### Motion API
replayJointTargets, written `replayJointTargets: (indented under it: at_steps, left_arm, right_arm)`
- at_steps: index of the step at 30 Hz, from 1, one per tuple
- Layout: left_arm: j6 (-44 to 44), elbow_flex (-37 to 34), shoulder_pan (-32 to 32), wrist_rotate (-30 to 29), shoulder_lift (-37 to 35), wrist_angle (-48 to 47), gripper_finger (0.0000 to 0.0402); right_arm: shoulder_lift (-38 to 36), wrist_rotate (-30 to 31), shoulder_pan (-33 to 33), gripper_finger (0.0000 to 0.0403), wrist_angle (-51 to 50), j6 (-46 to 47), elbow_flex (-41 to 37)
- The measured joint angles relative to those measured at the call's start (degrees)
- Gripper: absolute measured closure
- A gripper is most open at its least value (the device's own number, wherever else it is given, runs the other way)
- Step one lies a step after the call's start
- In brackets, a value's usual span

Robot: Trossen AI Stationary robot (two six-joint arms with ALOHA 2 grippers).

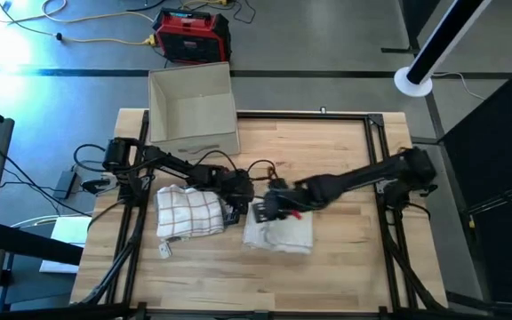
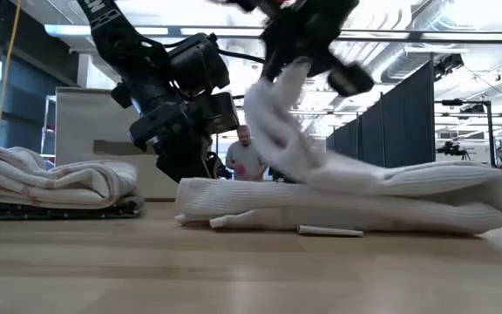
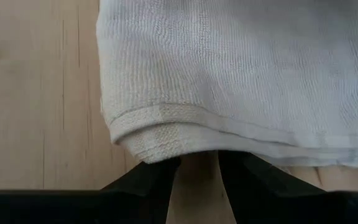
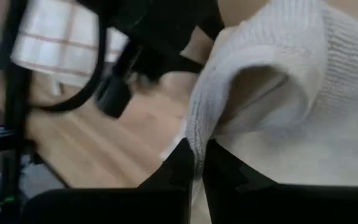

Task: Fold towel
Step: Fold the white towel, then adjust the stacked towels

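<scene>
Two towels lie on the wooden worktop [image 1: 345, 267], which stands on a grey floor with a person [image 2: 246, 154] visible in the room beyond; at its far edge sits an open cardboard box [image 1: 194, 111], nothing showing inside. Near the middle, the white towel [image 1: 278, 233] has one corner lifted, pinched tight in the right gripper [image 4: 199, 160], while the left gripper [image 3: 199, 167], fingers parted, rests just beside its edge; a folded checked towel [image 1: 188, 212] lies to the left
</scene>
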Motion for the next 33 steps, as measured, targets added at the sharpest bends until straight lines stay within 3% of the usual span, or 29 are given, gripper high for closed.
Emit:
replayJointTargets:
  at_steps: [7, 15, 20, 25, 29, 33]
  left_arm:
    - [0.1, 0.0, -0.1, 0.1, 0.0, -1.0, 0.0281]
    - [1.5, 0.1, 0.3, 0.0, -0.6, -2.2, 0.0281]
    - [1.9, 2.8, 1.6, -2.7, -3.6, -11.7, 0.0280]
    - [1.7, 7.2, 2.6, -6.7, -9.5, -24.0, 0.0280]
    - [2.5, 8.1, 2.6, -4.1, -15.4, -30.6, 0.0280]
    - [2.0, 7.6, 2.5, -1.2, -22.6, -43.0, 0.0288]
  right_arm:
    - [2.5, -2.9, -2.9, 0.0388, -0.1, -1.7, 1.5]
    - [1.4, -7.0, -3.1, 0.0251, -2.0, -2.9, 1.4]
    - [-3.6, -5.2, -2.2, 0.0200, -7.6, -3.1, 1.3]
    - [-10.9, 1.0, 1.5, 0.0192, -16.8, -0.5, 1.3]
    - [-14.6, 4.8, 6.2, 0.0202, -23.1, 4.3, 1.3]
    - [-15.0, 7.4, 11.1, 0.0227, -24.8, 9.5, 0.2]
